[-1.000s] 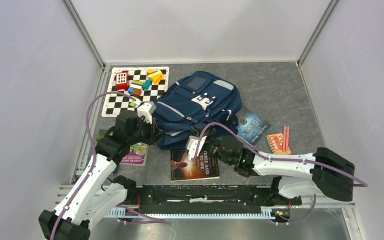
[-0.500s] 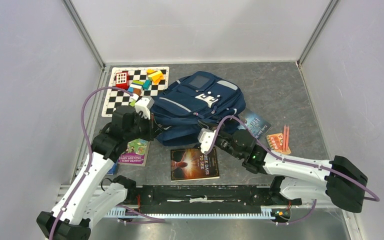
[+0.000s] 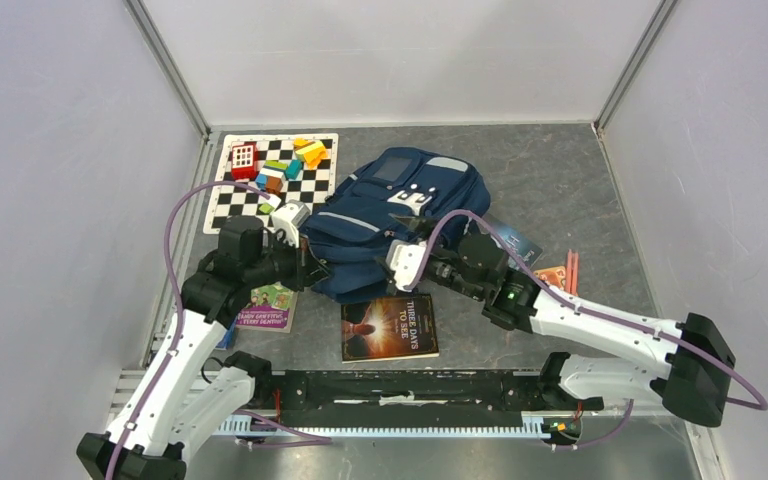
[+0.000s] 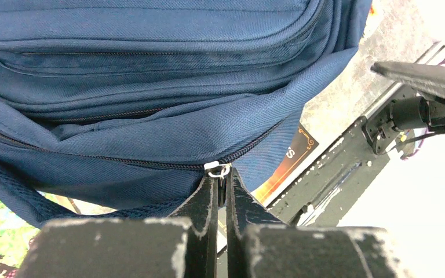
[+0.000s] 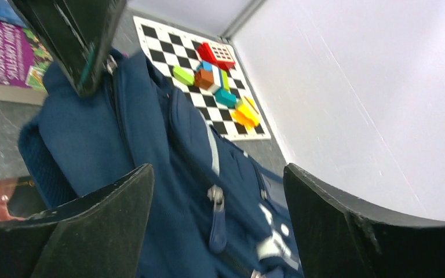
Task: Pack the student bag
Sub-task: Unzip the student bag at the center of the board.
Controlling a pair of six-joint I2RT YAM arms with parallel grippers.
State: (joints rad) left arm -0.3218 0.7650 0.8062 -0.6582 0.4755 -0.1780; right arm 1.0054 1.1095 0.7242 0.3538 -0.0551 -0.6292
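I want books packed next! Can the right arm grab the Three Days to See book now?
Probably yes. The right gripper is open above the student bag's near edge, and the Three Days to See book lies close by, uncovered.

The workspace is enclosed on three sides by plain, pale lavender-white panels: a back wall (image 3: 400,50), a left wall (image 3: 60,180) and a right wall (image 3: 730,180). The panels are joined at the back corners by two slanting aluminium posts (image 3: 165,65). The floor of the enclosure is formed by a dark grey, stone-mottled tabletop (image 3: 560,180), bordered on the left by an aluminium rail (image 3: 192,200). Even, diffuse light is cast throughout, and only soft shadows are seen.
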